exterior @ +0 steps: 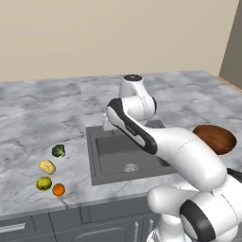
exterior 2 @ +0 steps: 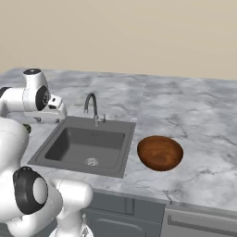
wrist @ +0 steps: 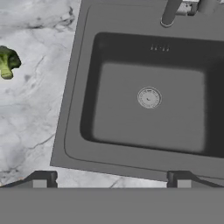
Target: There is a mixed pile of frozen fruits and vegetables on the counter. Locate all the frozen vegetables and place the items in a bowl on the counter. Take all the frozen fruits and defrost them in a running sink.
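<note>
Nearest the front edge of the counter (exterior: 28, 118), left of the sink (exterior: 125, 158), lie the four frozen items: the orange ball (exterior: 58, 189) and the yellow-green fruit (exterior: 44, 183) in front, the potato (exterior: 47, 166) just behind them, and the broccoli floret (exterior: 58, 151) beyond that. All sit close together yet apart, none yet sorted. The claw (wrist: 111, 179) hangs released over the sink's near rim, its two tips spread wide with nothing between them. Across the basin, the reddish-brown bowl (exterior 2: 160, 152) waits on the counter's right side, and the faucet (exterior 2: 91, 107) stands at the back. The likely trouble is confusion: potato and yellow-green fruit look alike and sit adjacent, so a careless descent could nudge a round item rolling toward the counter edge or take the wrong one.
</note>
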